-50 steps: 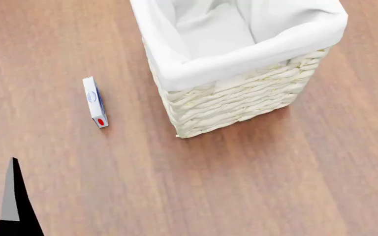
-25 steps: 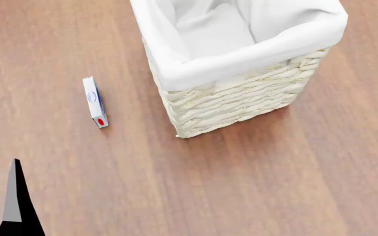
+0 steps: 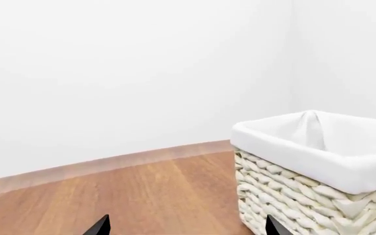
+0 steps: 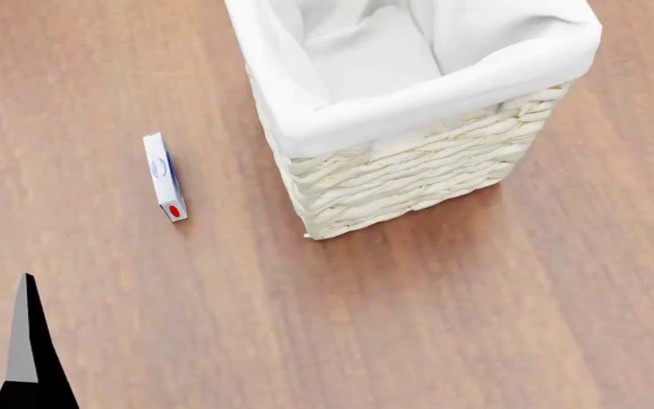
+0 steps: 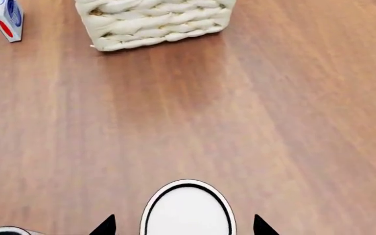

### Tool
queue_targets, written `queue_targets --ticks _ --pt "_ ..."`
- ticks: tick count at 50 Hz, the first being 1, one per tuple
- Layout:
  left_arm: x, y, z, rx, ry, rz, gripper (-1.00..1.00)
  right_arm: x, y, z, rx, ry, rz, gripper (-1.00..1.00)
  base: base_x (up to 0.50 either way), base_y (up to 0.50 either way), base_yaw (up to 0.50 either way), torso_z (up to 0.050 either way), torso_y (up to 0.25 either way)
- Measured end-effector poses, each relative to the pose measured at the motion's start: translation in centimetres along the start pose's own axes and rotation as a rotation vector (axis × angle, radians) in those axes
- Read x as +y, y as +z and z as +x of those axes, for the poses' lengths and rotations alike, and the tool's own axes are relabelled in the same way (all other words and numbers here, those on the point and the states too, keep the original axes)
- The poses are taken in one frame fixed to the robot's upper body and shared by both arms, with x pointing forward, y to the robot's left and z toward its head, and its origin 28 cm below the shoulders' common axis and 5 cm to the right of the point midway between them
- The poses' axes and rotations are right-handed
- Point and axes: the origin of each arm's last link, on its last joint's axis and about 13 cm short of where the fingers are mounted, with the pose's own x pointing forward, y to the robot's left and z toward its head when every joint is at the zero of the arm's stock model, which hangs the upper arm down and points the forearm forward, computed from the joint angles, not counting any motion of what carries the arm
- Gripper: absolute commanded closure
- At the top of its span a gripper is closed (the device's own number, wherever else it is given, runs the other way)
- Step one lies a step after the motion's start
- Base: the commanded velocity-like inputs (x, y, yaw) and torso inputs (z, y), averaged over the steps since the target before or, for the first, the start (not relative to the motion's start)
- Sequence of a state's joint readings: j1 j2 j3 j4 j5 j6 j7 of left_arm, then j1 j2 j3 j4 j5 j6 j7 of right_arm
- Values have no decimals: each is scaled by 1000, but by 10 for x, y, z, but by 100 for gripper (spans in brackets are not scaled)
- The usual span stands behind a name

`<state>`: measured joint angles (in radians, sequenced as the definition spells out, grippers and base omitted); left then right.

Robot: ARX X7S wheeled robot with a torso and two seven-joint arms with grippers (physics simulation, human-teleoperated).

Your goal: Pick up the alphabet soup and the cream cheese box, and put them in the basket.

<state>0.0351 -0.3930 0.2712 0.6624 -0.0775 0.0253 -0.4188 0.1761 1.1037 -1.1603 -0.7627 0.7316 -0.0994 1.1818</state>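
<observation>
The cream cheese box (image 4: pixel 164 177) stands on its thin edge on the wooden surface (image 4: pixel 441 315), off to the left of the basket (image 4: pixel 418 170) and clear of it. Its long axis runs nearly straight away from the robot, the end with the red dot toward the robot, the blue side turned toward the basket. The right wrist view catches that red-dot end (image 5: pixel 7 19) beside the basket's woven corner (image 5: pixel 155 22).

A white, dark-rimmed round end (image 5: pixel 187 209), perhaps the alphabet soup, sits between the two dark tips of the right gripper (image 5: pixel 184 226); whether the jaws press on it I cannot tell.

The left gripper (image 3: pixel 185 228) shows two tips spread wide with nothing between them, so its jaws are open. One tip (image 4: pixel 30 349) shows low in the head view, well short of the box.
</observation>
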Motion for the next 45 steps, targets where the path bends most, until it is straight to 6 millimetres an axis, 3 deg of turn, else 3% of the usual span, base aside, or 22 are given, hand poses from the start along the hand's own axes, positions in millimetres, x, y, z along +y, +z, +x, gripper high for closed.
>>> queue_targets --ticks 45 --pt "2 2 1 -4 16 26 -100 -2 -24 17 38 -17 1 -100 0 0 0 0 0"
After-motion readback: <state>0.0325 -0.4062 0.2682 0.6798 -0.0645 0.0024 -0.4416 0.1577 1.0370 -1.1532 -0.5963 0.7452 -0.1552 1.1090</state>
